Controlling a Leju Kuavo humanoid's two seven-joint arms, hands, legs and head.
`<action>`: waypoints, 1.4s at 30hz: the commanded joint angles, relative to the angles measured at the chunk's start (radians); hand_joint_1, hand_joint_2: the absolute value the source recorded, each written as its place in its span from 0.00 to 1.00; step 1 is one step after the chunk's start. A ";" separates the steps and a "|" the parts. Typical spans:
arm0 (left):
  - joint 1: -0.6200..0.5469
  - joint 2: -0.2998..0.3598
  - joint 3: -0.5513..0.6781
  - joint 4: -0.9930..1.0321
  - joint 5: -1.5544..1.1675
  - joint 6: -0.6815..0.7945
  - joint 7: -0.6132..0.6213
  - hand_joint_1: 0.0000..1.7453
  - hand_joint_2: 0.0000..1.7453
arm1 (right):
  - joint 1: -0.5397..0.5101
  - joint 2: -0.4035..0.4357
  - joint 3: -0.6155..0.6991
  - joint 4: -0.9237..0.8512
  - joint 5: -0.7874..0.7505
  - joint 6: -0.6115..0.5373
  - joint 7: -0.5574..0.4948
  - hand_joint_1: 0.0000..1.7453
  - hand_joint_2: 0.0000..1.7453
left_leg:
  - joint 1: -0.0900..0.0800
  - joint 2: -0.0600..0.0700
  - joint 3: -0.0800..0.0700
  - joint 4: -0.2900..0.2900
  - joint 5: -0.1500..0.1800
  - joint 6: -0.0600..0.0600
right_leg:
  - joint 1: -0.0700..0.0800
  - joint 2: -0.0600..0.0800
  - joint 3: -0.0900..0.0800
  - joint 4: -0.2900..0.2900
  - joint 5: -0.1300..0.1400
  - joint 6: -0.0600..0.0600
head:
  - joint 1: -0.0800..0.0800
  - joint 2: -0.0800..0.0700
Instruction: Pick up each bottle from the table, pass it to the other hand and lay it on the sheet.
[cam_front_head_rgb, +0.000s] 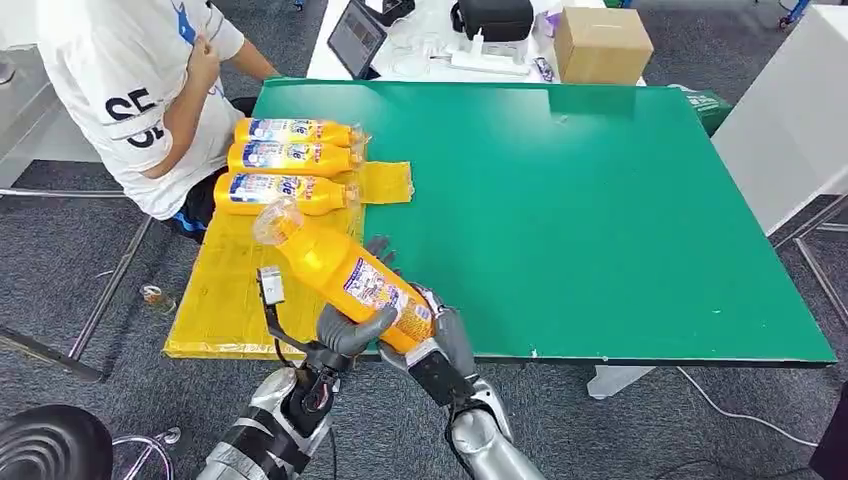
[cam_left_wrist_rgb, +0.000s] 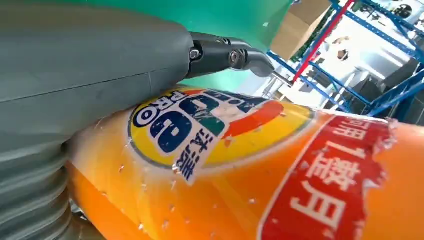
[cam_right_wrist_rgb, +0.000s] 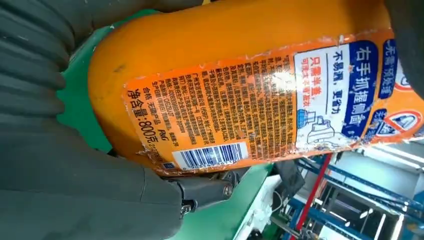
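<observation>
Over the green worktop (cam_front_head_rgb: 600, 220)'s near left edge, both the left robot hand (cam_front_head_rgb: 350, 330) and right robot hand (cam_front_head_rgb: 440, 345) grasp the orange bottle (cam_front_head_rgb: 345, 270) mid-handover; next, probably, the right lets go so the left can lay it on the yellow sheet (cam_front_head_rgb: 230, 290).

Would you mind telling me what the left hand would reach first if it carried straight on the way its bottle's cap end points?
Probably the nearest bottle lying on the yellow sheet: the left hand holds its bottle angled towards that row. Depth is unclear, so it might pass above.
</observation>
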 joint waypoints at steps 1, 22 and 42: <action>-0.034 0.004 -0.044 -0.032 0.021 -0.005 -0.016 0.41 1.00 | -0.038 0.011 0.070 0.167 0.034 0.041 -0.005 1.00 1.00 | 0.001 0.000 0.003 0.000 -0.001 0.001 | 0.001 -0.001 0.003 -0.001 -0.001 -0.002 | 0.000 0.000; -0.006 -0.012 -0.016 -0.123 0.042 0.009 -0.024 1.00 1.00 | -0.047 0.023 0.033 0.239 0.101 0.092 0.002 1.00 1.00 | 0.002 -0.001 0.003 0.000 -0.001 0.001 | 0.002 -0.004 0.003 -0.001 -0.002 -0.003 | 0.000 0.000; -0.056 0.004 0.160 -0.184 -0.563 0.622 -0.276 1.00 1.00 | 0.075 -0.056 -0.144 -0.179 -0.043 0.267 0.050 0.00 0.00 | 0.001 -0.001 0.003 0.000 -0.001 0.002 | 0.002 -0.003 0.004 -0.001 -0.002 -0.003 | 0.001 0.000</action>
